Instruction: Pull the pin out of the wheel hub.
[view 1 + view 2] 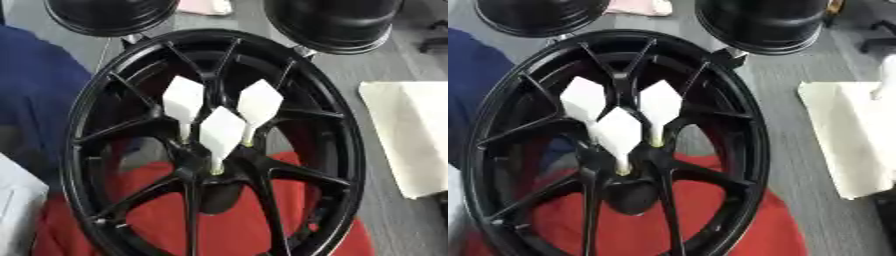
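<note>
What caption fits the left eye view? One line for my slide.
Three white-flagged pins stand in the black wheel hub over red cloth; no robot hand shown.

One black wheel [210, 145], filling the centre. Three white pins [221, 132] with diamond-shaped heads, clustered at the hub: one at 11 o'clock [184, 100], one at 1 o'clock [260, 102], one at 6 o'clock of the cluster. Two black round bodies, at 11 o'clock [109, 15] and 1 o'clock [337, 22]. One red cloth [227, 220] at 6 o'clock. One white sheet [407, 135] at 3 o'clock. One blue cloth [35, 95] at 9 o'clock.
</note>
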